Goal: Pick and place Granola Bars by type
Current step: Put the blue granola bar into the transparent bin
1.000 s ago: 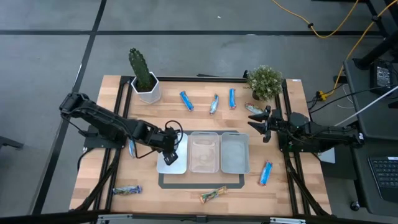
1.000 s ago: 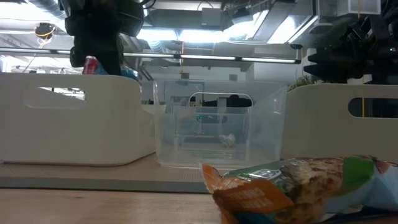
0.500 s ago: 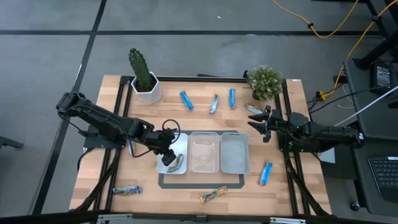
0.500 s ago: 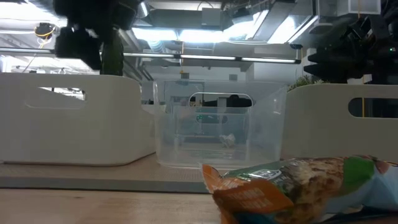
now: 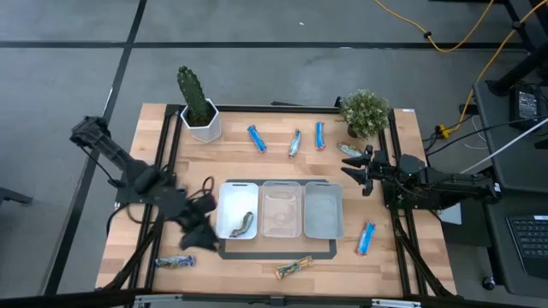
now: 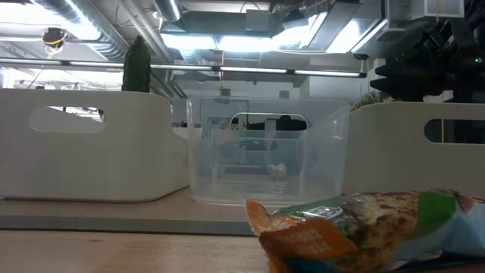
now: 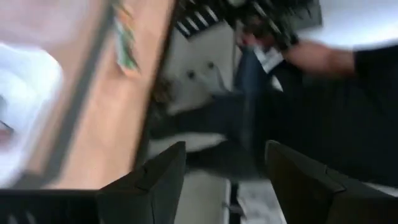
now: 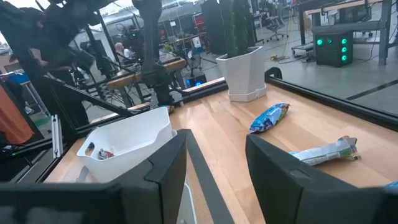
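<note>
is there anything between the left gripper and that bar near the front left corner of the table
Nothing visible. In the high view the left gripper hangs open just left of the white left tray, and the crinkly blue-and-silver wrapped bar lies on bare wood toward the table's front edge, with open tabletop between them.

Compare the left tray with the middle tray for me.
The left tray is opaque white and holds one granola bar; the middle tray is clear plastic, and no bar shows in it. In the low view, the left one looks taller. Both are rectangular and sit side by side.
</note>
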Tool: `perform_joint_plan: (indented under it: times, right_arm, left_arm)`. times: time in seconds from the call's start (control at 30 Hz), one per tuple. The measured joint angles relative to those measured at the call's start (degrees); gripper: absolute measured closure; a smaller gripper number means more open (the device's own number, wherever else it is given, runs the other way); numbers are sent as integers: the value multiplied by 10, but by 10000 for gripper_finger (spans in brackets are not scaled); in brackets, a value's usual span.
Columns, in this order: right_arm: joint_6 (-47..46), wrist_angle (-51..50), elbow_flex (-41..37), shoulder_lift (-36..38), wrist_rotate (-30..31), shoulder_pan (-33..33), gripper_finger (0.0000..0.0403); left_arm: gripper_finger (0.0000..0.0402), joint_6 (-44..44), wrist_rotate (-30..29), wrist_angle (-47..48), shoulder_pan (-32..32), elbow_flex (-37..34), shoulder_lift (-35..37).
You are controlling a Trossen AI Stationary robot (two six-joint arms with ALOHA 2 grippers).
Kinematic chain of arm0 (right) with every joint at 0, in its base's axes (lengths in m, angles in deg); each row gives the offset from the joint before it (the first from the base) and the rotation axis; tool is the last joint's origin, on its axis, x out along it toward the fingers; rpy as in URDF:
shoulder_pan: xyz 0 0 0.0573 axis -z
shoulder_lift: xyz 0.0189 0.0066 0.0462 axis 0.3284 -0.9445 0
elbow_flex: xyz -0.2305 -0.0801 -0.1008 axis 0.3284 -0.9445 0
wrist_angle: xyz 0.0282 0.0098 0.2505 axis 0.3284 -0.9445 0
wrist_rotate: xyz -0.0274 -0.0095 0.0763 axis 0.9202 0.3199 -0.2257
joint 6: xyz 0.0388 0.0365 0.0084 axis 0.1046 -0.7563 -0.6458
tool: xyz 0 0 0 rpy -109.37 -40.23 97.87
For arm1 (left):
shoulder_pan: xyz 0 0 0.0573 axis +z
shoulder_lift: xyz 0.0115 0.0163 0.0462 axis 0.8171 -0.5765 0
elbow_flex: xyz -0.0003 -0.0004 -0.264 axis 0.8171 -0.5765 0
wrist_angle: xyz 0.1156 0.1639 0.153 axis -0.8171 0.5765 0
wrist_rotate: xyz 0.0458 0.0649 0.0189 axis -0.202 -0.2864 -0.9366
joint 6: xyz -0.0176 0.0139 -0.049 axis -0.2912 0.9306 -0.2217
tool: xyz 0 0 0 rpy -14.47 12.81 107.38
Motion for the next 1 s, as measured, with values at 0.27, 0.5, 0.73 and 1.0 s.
perform_joint_plan:
  times: [0.27, 0.5, 0.73, 1.0]
  right_arm:
    - [0, 0, 0, 0, 0, 0, 235]
    - [-3, -1, 0, 0, 0, 0, 235]
    - [-4, -14, 0, 0, 0, 0, 235]
    - [-2, -18, 0, 0, 0, 0, 235]
  left_arm:
    - [215, -180, 8, 120, -94, 0, -1]
    - [245, -320, -12, 173, -191, 0, -36]
    - [263, -377, -70, 196, -268, 0, -140]
    - [252, -399, 19, 225, -272, 0, -260]
